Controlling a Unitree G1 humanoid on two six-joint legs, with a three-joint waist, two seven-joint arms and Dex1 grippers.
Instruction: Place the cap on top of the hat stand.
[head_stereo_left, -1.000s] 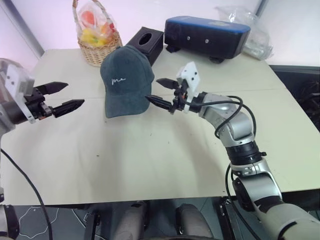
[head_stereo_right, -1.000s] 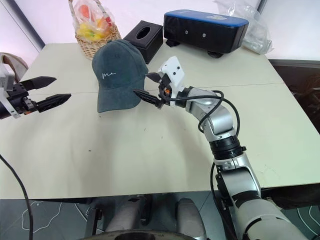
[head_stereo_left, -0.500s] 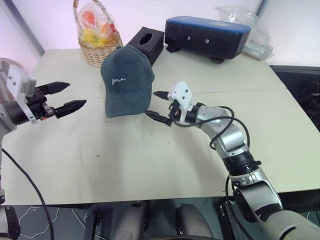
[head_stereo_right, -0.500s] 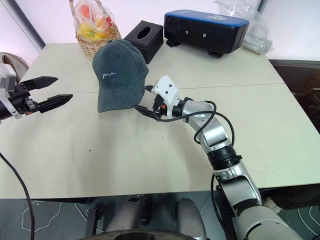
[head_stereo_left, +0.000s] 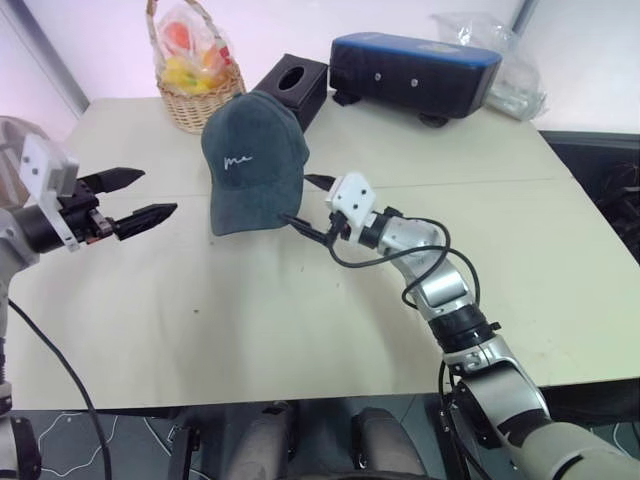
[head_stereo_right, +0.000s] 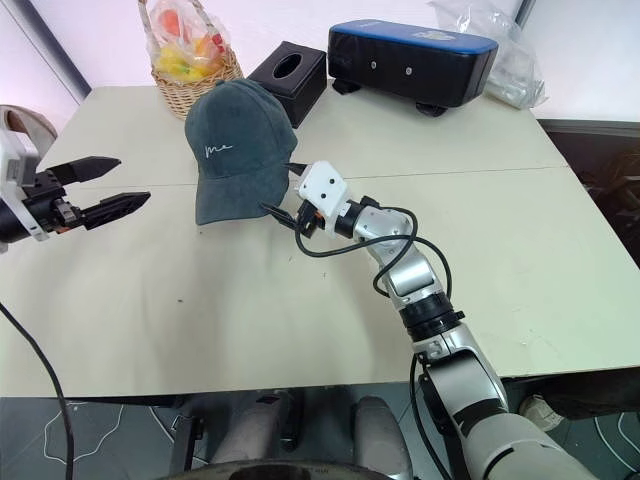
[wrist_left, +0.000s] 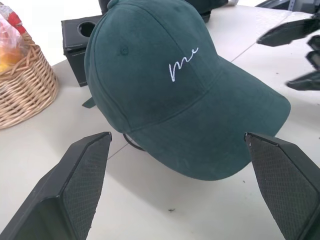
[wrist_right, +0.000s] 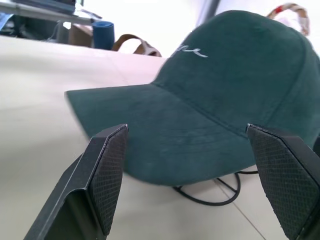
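A dark teal baseball cap (head_stereo_left: 252, 163) with white script on its front sits on top of a black wire hat stand (wrist_right: 212, 190) near the middle of a pale table (head_stereo_left: 300, 320), its brim pointing toward the robot. Compared with a second ago, the right gripper (head_stereo_left: 303, 202) has dropped lower and rolled, and now sits just beside the cap's right edge at brim height, its two black fingers spread wide and holding nothing. The left gripper (head_stereo_left: 138, 196) has stayed well apart from the cap on its left side, fingers also spread and empty. The cap itself has not moved. Behind it stand a wicker basket (head_stereo_left: 195, 95) of wrapped fruit, a black tissue box (head_stereo_left: 292, 85) and a dark blue case (head_stereo_left: 412, 72). The head views hide the stand under the cap, while the right wrist view shows its coiled wire base on the table beneath the brim.
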